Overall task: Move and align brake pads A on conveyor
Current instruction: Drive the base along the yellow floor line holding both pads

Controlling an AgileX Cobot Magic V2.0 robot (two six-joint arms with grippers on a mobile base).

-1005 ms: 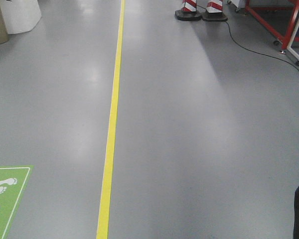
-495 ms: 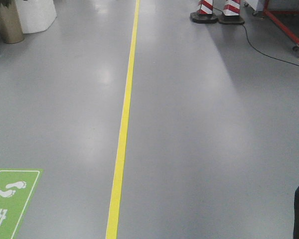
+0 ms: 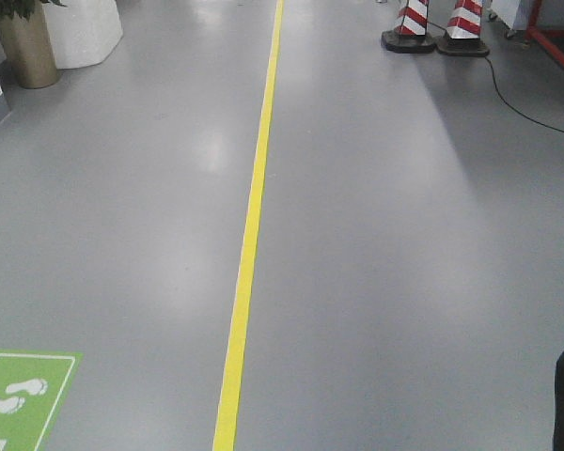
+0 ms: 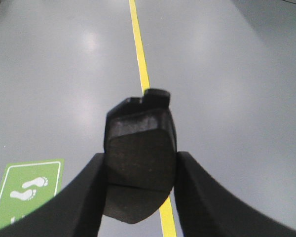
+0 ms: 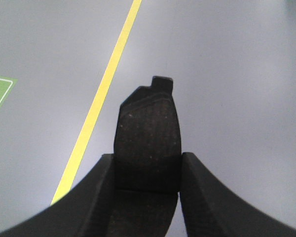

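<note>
While the conveyor is lying outside every view, I am carrying one pad in each arm. The coming move depends on a direction I cannot read: I cannot tell which way the belt lies from either gripper, or which arm is nearer to it.

On my left, the left gripper [image 4: 140, 165] is pinching the left brake pad [image 4: 140, 140]. The jaws are spread only as wide as the pad and are pressing on its two side edges. The pad's long axis is running straight out from the wrist, with the small tab end pointing forward. It is hanging above the grey floor [image 4: 246, 98], with the yellow floor line [image 4: 138, 44] passing under it and the green footprint sign [image 4: 27, 190] lying off to the left.

On my right, the right gripper [image 5: 147, 170] is clamping the right brake pad [image 5: 148, 128] the same way, with the fingers on its sides, the long axis running away from the wrist and the tab at the far end. Here the yellow line is running past on the left.

Ahead, the front view is showing only floor, with the striped cones [image 3: 437, 23] standing far off to the right and neither gripper in frame. I am judging that both pads are ready to set down once the belt is beneath them.
</note>
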